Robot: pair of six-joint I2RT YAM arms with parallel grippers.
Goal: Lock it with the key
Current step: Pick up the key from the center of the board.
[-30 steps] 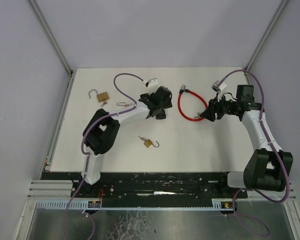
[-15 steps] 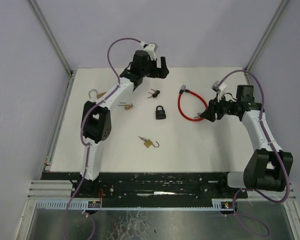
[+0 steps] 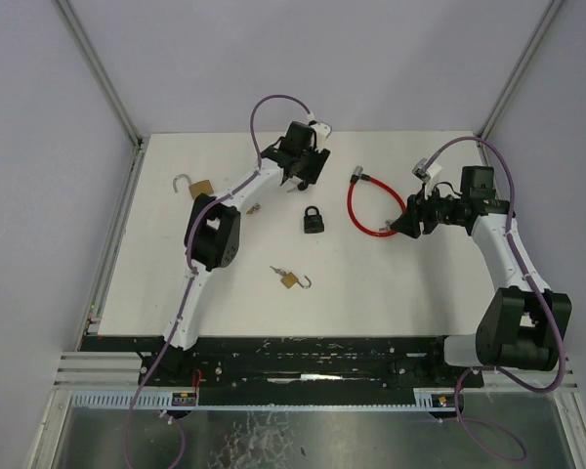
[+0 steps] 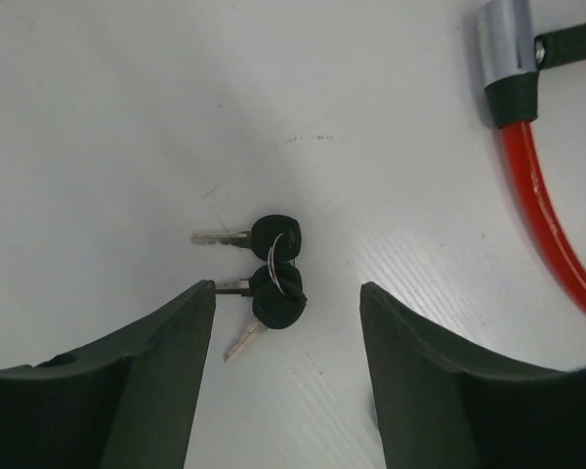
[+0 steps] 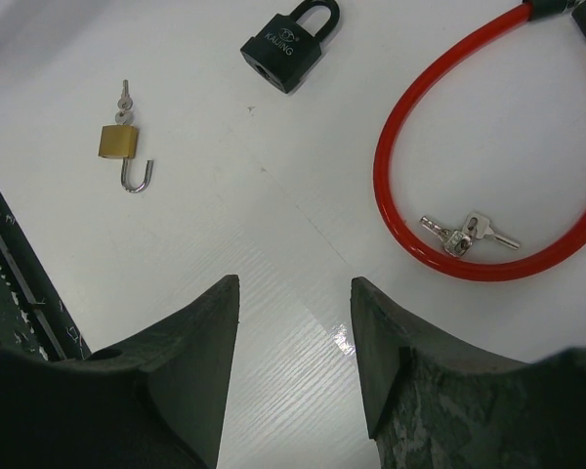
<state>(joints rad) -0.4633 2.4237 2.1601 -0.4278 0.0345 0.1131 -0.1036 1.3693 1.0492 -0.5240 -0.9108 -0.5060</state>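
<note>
Now the left gripper (image 4: pixel 287 290) sits about as high as before, jaws apart astride the keys (image 4: pixel 275 272) at the padlock's (image 3: pixel 313 220) 11 o'clock. The right gripper (image 5: pixel 293 285) stays open and empty.

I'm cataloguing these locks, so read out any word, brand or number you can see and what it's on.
"KAILING", middle letters uncertain: white print on the black padlock, right wrist view.
Small brass padlock and red cable lock: no lettering legible.

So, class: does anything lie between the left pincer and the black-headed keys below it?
Nothing visible does. The left pincer hangs open over the black-headed keys, only bare table around them; the red cable lock lies apart.
</note>
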